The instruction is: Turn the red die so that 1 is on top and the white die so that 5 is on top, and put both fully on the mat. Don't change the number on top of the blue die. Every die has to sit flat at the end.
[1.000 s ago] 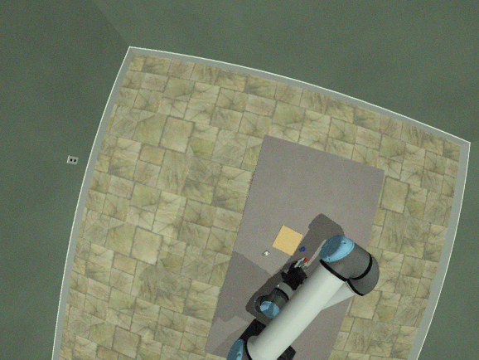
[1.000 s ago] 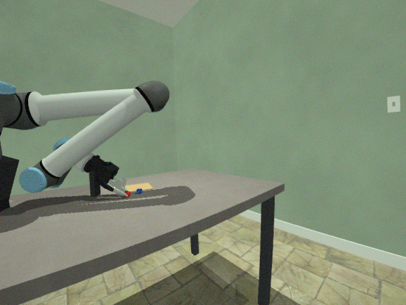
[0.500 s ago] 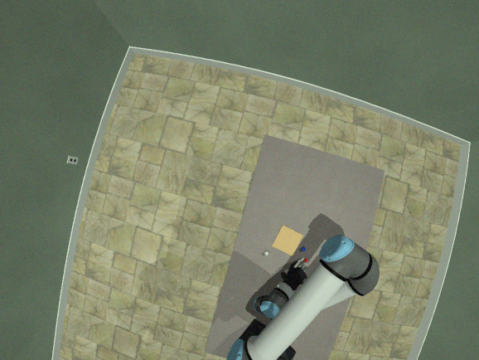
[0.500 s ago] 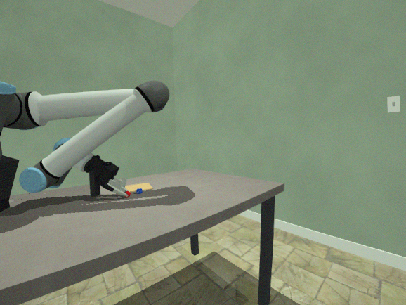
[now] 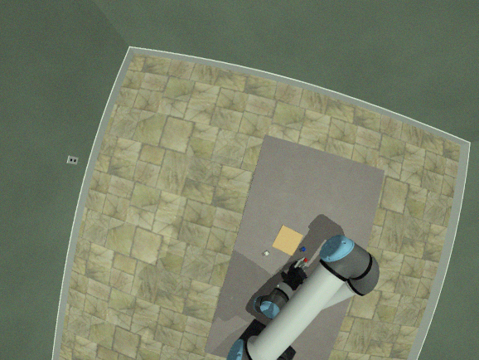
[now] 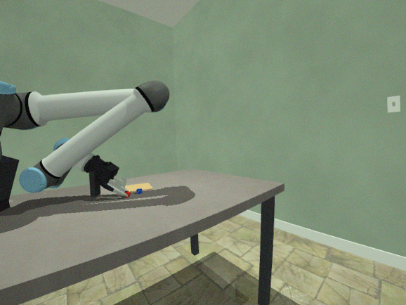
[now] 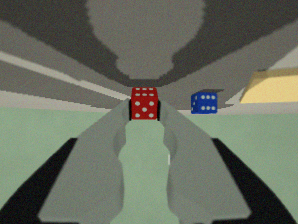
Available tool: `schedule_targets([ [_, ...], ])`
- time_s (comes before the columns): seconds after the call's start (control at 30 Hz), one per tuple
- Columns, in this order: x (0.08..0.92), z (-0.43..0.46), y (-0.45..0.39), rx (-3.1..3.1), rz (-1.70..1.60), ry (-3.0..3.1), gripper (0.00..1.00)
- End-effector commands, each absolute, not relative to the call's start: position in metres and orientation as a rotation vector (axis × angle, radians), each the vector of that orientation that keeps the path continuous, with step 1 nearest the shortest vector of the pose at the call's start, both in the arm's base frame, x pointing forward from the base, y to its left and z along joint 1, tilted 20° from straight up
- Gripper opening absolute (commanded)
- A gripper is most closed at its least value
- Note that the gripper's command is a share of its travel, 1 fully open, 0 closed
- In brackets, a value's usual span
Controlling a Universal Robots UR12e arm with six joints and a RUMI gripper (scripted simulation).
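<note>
My gripper (image 7: pixel 144 100) (image 5: pixel 304 261) (image 6: pixel 126 194) is shut on the red die (image 7: pixel 145 104) (image 5: pixel 306 260) (image 6: pixel 128 193) and holds it low at the table top. In the wrist view the die shows a five-pip face towards the camera and a six-pip face beside it. The blue die (image 7: pixel 204 102) (image 5: pixel 302 249) (image 6: pixel 139 191) sits on the table just off the edge of the tan mat (image 7: pixel 275 86) (image 5: pixel 287 239) (image 6: pixel 140 186). The white die (image 5: pixel 266 252) lies on the table left of the mat, apart from it.
The grey table (image 5: pixel 315 182) (image 6: pixel 175 218) stands on a tiled floor. The arm's elbow and forearm (image 5: pixel 315 290) hang over the table's near part. The table's right edge (image 6: pixel 281 186) is far from the dice.
</note>
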State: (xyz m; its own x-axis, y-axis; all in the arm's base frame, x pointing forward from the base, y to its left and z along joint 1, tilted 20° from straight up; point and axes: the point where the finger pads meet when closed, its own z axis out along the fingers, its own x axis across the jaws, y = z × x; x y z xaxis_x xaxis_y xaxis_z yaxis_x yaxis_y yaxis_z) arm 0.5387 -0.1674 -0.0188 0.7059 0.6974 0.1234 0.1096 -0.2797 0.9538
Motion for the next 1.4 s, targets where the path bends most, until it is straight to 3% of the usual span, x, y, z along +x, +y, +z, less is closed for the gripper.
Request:
schedule_targets([
  [0.0,0.5385,-0.0183,-0.1672,1.789,0.652,0.639,0.10],
  [0.33,0.5385,-0.0183,-0.1672,1.789,0.652,0.639,0.21],
  [1.37,0.5385,-0.0183,-0.1672,1.789,0.652,0.639,0.21],
])
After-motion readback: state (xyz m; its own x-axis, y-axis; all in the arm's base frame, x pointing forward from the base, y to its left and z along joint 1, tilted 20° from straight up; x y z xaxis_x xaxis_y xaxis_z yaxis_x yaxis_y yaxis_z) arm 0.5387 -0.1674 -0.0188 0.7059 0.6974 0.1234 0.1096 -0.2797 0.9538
